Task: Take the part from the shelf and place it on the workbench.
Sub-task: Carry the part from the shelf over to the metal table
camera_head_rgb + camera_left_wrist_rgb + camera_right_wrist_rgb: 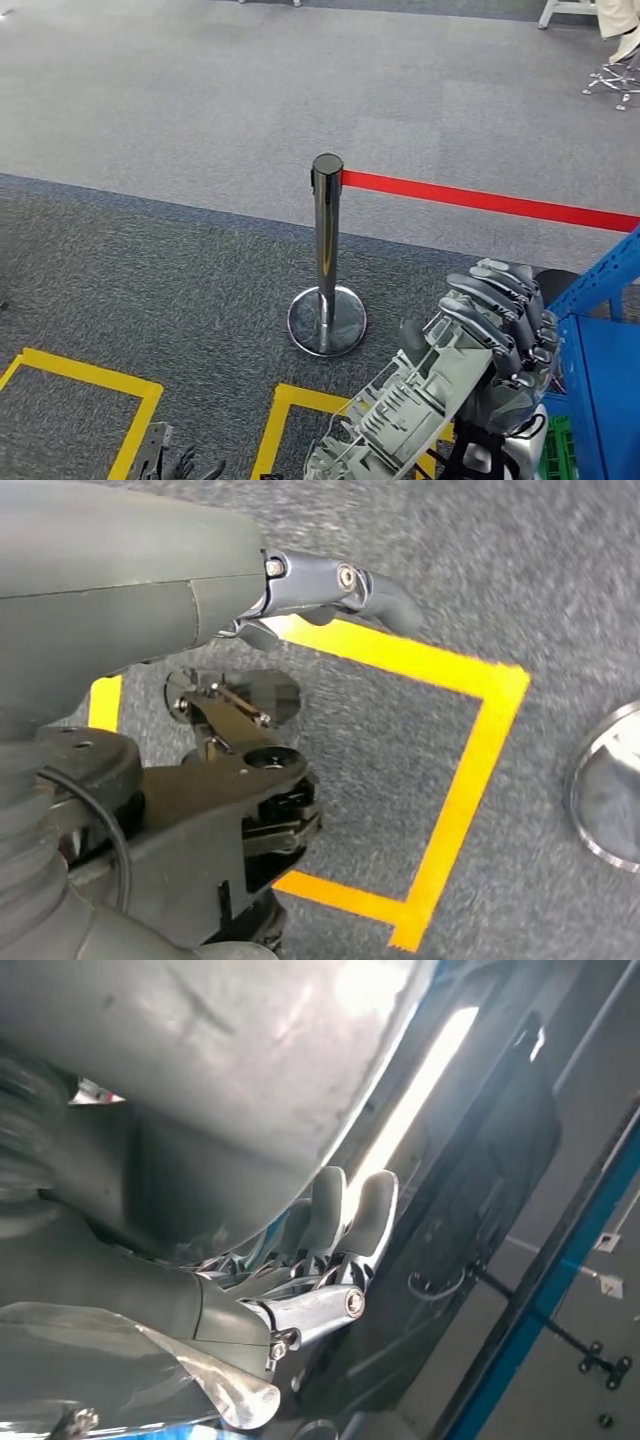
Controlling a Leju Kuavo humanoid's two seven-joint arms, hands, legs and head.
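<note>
Here, a grey moulded plastic part [411, 405] — ribbed, with many cut-outs — is being held by the robot's right hand [502, 335] at the lower right of the head view. The dark fingers [483, 300] are being wrapped over the part's upper end, so the hand is grasping it, and the part is being carried in the air above the carpet, slanting down toward the lower edge. In the right wrist view, pale fingertips [370, 1215] are being pressed against the part's smooth grey surface [226, 1080].

The left hand [170, 462] is being seen at the bottom edge of the head view, low and well apart from the part. In the left wrist view a finger [340, 590] is being held out straight over the floor, with nothing in the hand; the hand is released.

A chrome barrier post [327, 245] is standing on its round base on the dark carpet, with a red belt [490, 202] being stretched from its top toward the right. Yellow tape [90, 378] is marking rectangles on the floor. A blue metal frame [600, 345] is being shown at the right edge, just beside the right hand. No writing or labels are legible.
</note>
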